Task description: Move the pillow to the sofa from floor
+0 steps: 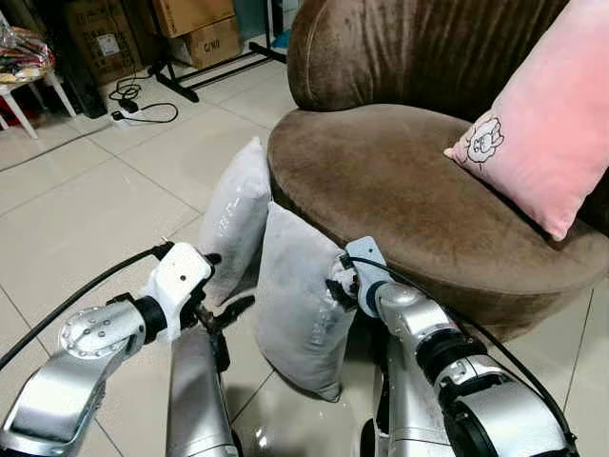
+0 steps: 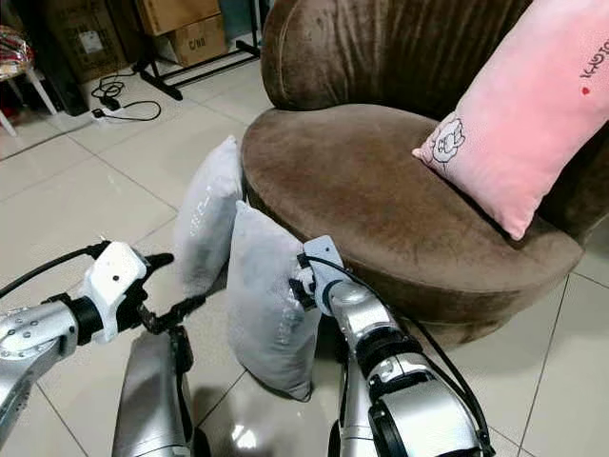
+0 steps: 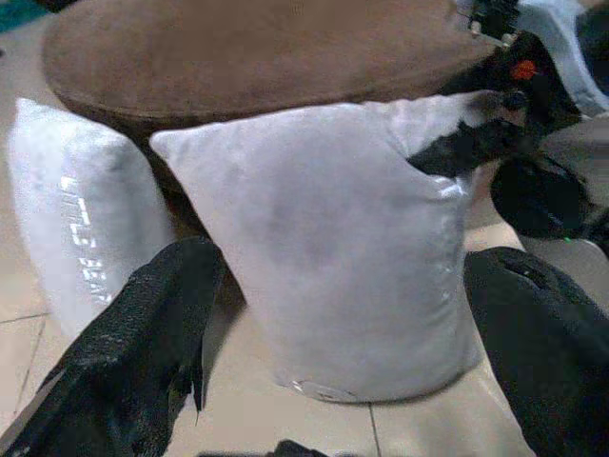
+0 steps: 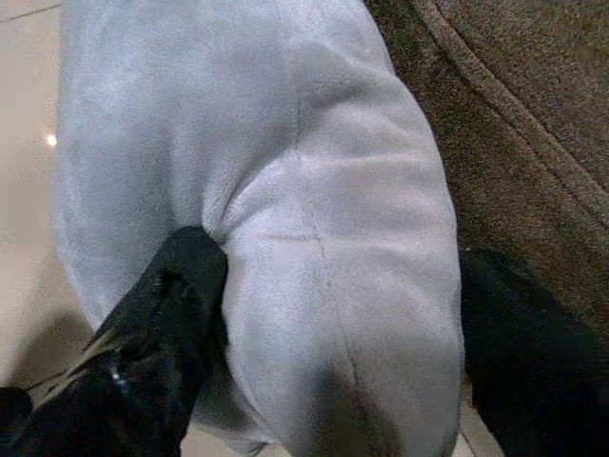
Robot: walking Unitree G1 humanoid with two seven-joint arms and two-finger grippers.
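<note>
Two grey pillows stand on the tiled floor, leaning against a round brown sofa (image 1: pixel 400 181). My right gripper (image 4: pixel 343 267) is shut on the upper edge of the nearer grey pillow (image 1: pixel 300 305). One finger (image 4: pixel 181 286) dents its face and the other sits on the sofa side. My left gripper (image 1: pixel 226 284) hangs open just left of this pillow, its fingers spread wide and touching nothing. The second grey pillow (image 1: pixel 238 214) stands behind it, further left. A pink pillow (image 1: pixel 547 133) rests on the sofa seat against the backrest.
Cardboard boxes (image 1: pixel 205 33) and a black rack foot (image 1: pixel 200 76) stand at the back. A power strip with cables (image 1: pixel 133 109) lies on the floor at far left, beside a white stool (image 1: pixel 24 76). Open tiled floor (image 1: pixel 86 219) spreads to the left.
</note>
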